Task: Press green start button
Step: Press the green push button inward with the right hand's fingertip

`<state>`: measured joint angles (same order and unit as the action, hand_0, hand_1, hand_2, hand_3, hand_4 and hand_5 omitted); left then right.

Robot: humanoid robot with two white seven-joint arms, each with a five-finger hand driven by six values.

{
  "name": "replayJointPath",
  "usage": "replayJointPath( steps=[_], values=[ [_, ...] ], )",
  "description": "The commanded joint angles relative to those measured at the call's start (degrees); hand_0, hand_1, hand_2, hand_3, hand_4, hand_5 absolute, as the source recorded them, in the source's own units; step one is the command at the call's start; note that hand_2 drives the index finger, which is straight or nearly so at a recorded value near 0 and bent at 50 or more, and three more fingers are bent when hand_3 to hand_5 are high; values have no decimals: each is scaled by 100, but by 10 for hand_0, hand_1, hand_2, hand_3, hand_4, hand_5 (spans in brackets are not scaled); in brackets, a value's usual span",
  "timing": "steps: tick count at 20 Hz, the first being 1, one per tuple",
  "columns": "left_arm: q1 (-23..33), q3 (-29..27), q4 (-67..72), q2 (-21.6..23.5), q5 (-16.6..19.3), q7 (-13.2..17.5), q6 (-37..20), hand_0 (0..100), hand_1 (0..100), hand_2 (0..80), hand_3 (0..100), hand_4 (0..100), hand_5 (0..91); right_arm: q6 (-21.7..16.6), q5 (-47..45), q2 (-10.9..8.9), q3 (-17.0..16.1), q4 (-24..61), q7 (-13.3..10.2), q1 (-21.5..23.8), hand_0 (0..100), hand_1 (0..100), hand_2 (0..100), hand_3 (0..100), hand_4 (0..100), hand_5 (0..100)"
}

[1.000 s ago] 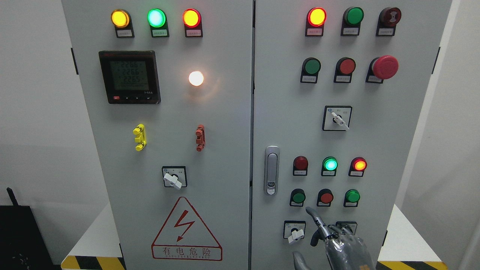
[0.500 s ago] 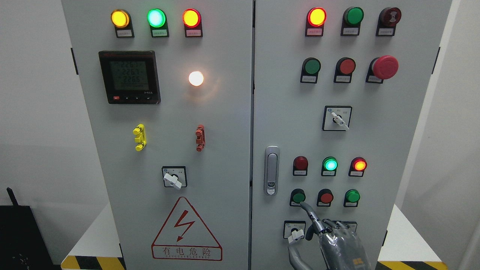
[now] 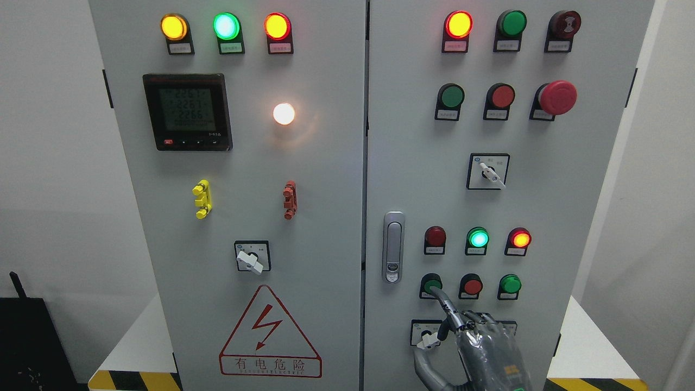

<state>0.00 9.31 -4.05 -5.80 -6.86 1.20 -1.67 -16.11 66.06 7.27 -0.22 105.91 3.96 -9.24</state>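
While the wrist and forearm are cut off at the bottom edge of the head view, the right hand (image 3: 478, 347) shows its index finger (image 3: 445, 305) stretched out, other fingers curled, holding nothing. Its tip covers the lower edge of the green start button (image 3: 432, 284), low on the cabinet's right door (image 3: 543, 217). Button labels are too small to read; the warning triangle (image 3: 270, 334) reads 有电危险.

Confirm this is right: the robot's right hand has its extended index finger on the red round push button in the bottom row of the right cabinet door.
Wrong colour. In the head view the right hand has its index fingertip at the green round push button, leftmost in that bottom row. The red round push button beside it is untouched.
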Motion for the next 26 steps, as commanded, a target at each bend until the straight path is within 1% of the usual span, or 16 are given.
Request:
replayJointPath(
  steps=[1, 10, 16, 26],
  values=[
    [149, -8, 1, 0, 0, 3, 0, 120, 556, 0, 0, 0, 0, 3, 3, 3, -136, -325, -9, -122, 500, 351, 0, 624, 595, 404],
    [149, 0, 1, 0, 0, 3, 0, 120, 556, 0, 0, 0, 0, 3, 3, 3, -163, -457, -9, -210, 513, 350, 0, 625, 598, 405],
    [149, 0, 1, 0, 0, 3, 0, 120, 556, 0, 0, 0, 0, -6, -6, 3, -250, -510, -9, -219, 522, 350, 0, 619, 598, 413],
    [149, 0, 1, 0, 0, 3, 0, 120, 556, 0, 0, 0, 0, -6, -15, 3, -242, -581, 0, -245, 540, 350, 0, 615, 601, 419]
  ],
)
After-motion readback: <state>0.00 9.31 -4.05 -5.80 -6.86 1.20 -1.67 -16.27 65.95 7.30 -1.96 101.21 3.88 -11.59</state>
